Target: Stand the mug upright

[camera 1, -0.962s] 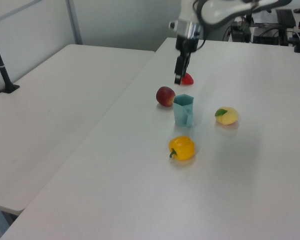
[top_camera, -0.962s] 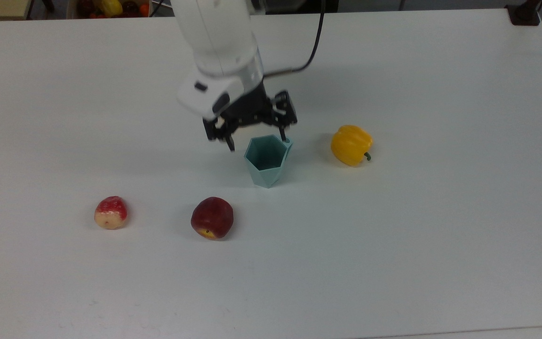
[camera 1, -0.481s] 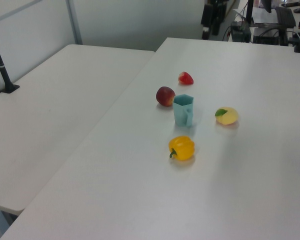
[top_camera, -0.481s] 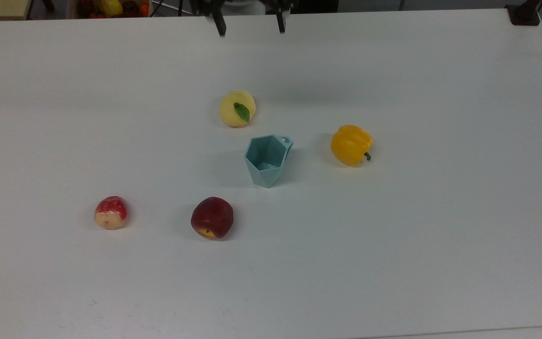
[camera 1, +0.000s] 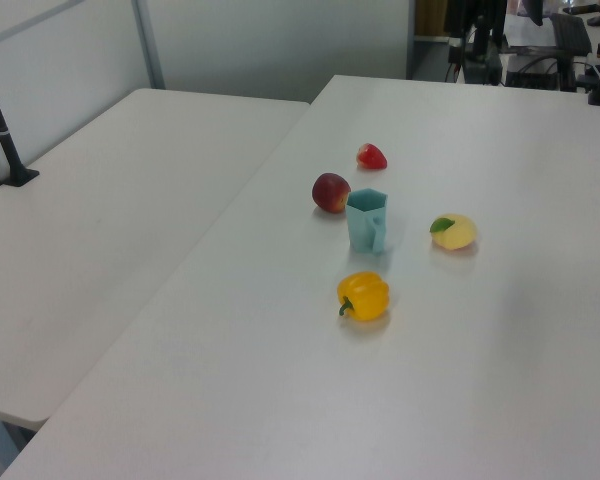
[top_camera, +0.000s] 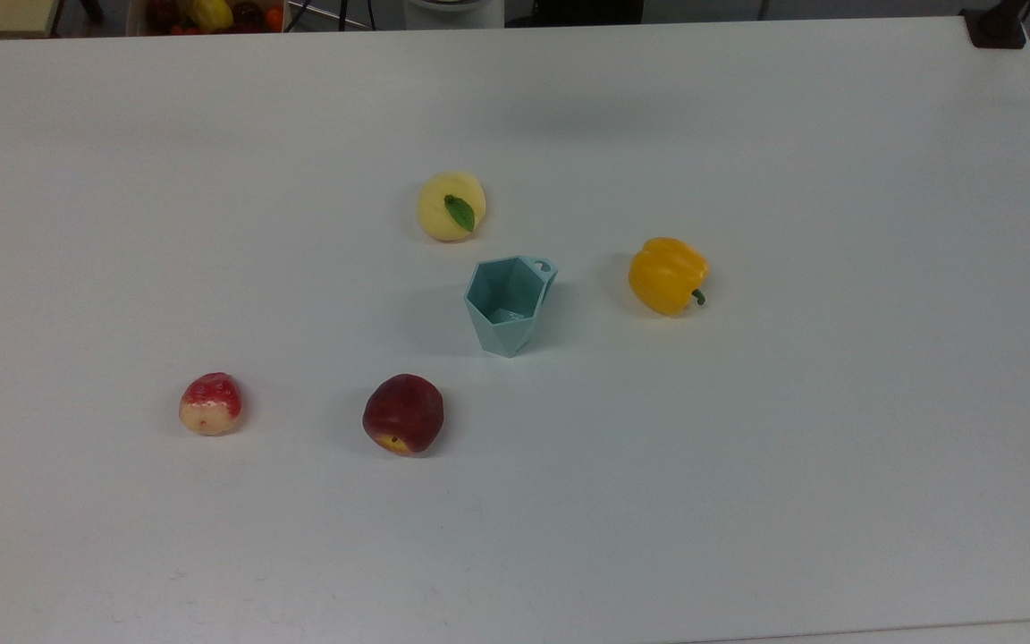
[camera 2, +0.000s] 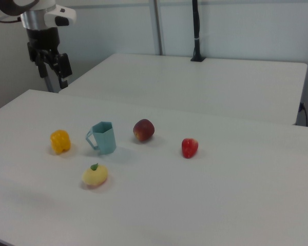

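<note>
The pale blue-green faceted mug [top_camera: 504, 309] stands upright near the middle of the white table [top_camera: 837, 447], its hexagonal mouth facing up and its small handle toward the top view's upper right. The mug [camera 1: 366, 224] also stands upright in the left view, and in the right view the mug [camera 2: 104, 138] has its handle on the right view's left. My gripper [camera 2: 52, 77] hangs high beyond the table's far left corner in the right view, well away from the mug. It is open and holds nothing.
Around the mug lie a yellow bell pepper [top_camera: 667, 275], a pale yellow peach with a leaf [top_camera: 451, 207], a dark red peach [top_camera: 403, 414] and a red strawberry-like fruit [top_camera: 210, 404]. A second white table [camera 1: 100, 220] adjoins this one. A black post [camera 2: 196, 31] stands on it.
The arm has lifted off from beside the mug and withdrawn past the table's far edge in the top view, uncovering the pale yellow peach. The mug has stayed upright in place.
</note>
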Controlling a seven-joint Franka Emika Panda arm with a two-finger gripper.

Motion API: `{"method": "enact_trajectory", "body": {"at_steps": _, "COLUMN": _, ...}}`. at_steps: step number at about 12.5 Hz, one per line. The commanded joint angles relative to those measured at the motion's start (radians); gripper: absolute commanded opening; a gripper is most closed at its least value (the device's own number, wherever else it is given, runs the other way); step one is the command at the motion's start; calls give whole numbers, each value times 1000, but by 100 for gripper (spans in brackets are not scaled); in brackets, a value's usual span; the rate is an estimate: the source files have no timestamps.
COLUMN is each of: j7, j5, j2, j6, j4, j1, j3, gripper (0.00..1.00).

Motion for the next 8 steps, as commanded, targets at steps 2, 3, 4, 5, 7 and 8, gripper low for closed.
{"method": "enact_trajectory", "body": {"at_steps": 2, "j7": -251, "j5": -24, "j2": -46, "j6": 116, "j4": -96, "j1": 79, "j3": -110, "gripper": 100}}
{"method": "enact_trajectory", "body": {"at_steps": 3, "j7": -291, "j5": -24, "j2": -44, "j6": 130, "j4": -97, "j1": 90, "j3": -130, "gripper": 100}}
{"method": "enact_trajectory", "body": {"at_steps": 4, "j7": -318, "j5": -24, "j2": -44, "j6": 132, "j4": -102, "j1": 90, "j3": -135, "gripper": 100}}
{"method": "enact_trajectory", "body": {"at_steps": 5, "j7": -322, "j5": -24, "j2": -43, "j6": 132, "j4": -100, "j1": 88, "j3": -135, "gripper": 100}}
{"method": "enact_trajectory", "body": {"at_steps": 7, "j7": -320, "j5": -24, "j2": -43, "j6": 132, "j4": -99, "j1": 90, "j3": -135, "gripper": 100}}
{"method": "enact_trajectory", "body": {"at_steps": 8, "j7": -320, "j5": -24, "j2": -43, "j6": 132, "j4": -99, "j1": 90, "j3": -135, "gripper": 100}}
